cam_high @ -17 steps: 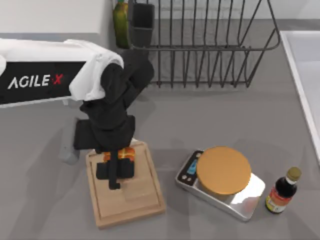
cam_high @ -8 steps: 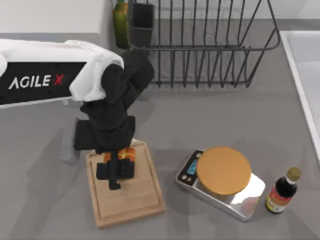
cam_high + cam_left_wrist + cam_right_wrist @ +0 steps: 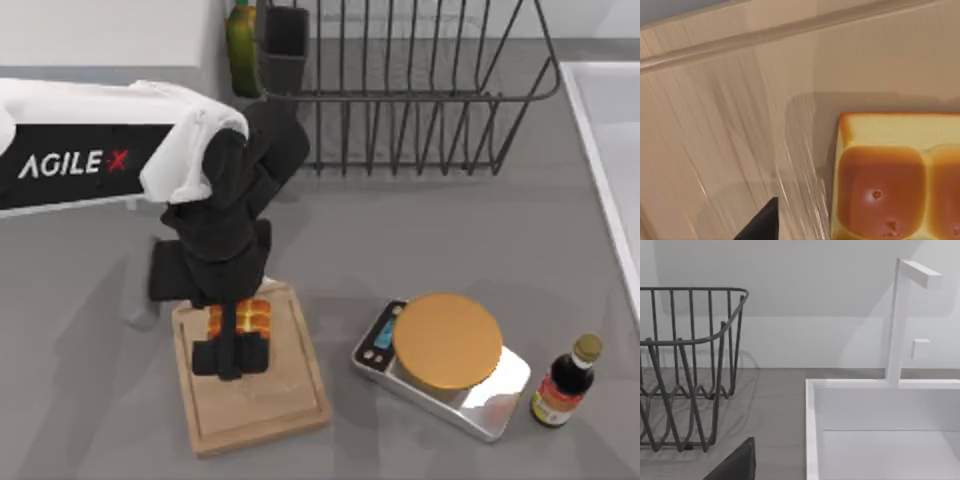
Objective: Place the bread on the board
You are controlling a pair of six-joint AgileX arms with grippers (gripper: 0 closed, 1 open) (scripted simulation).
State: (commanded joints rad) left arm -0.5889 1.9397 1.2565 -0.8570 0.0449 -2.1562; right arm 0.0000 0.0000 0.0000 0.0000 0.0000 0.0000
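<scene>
The bread (image 3: 241, 318), a small golden grid-topped loaf, lies flat on the far end of the light wooden board (image 3: 270, 400). My left gripper (image 3: 232, 358) hovers right over it, open, its black fingers spread at the loaf's near side. The left wrist view looks down on the bread (image 3: 890, 185) resting on the board (image 3: 740, 100), with one dark fingertip (image 3: 762, 225) apart from the loaf's side. A dark edge of my right gripper (image 3: 735, 465) is seen in the right wrist view, off by the sink.
A silver scale (image 3: 445, 345) with a round orange-tan top stands right of the board, a dark sauce bottle (image 3: 565, 380) beyond it. A wire dish rack (image 3: 400, 90) and a green bottle (image 3: 240, 45) stand at the back. The white sink (image 3: 610, 150) borders the right edge.
The left gripper's fingers have spread apart and let go of the bread, which now shows more of its top on the board. The arm has barely shifted.
</scene>
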